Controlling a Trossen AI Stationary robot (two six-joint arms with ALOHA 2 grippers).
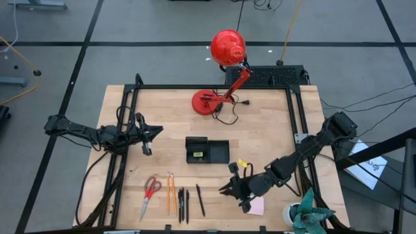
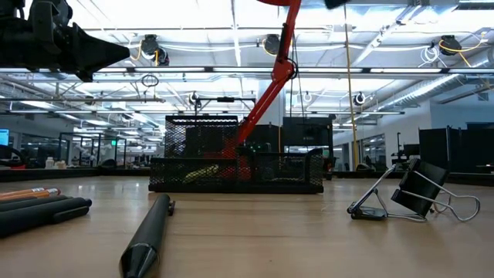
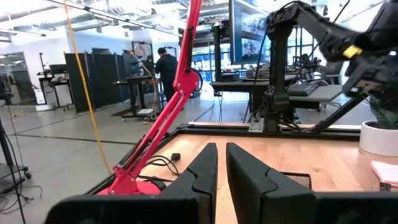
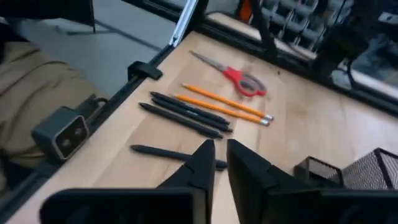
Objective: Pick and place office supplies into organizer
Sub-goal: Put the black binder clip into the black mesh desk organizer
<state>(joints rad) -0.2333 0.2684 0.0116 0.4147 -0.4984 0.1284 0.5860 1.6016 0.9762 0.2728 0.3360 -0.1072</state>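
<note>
Black right claw (image 1: 229, 190) nearly closed, empty, above pens (image 1: 184, 204); left claw (image 1: 156, 132) closed, empty

In the low view the red lamp (image 2: 272, 85) is cut off at the top edge, its head unseen. The pens (image 2: 38, 210) run out past the left edge. What lies inside the mesh organizer (image 2: 235, 174) is too blurred to tell

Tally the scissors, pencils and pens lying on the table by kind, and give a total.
Red-handled scissors: 1
Orange pencils: 2
Black pens: 4
Total: 7
</note>
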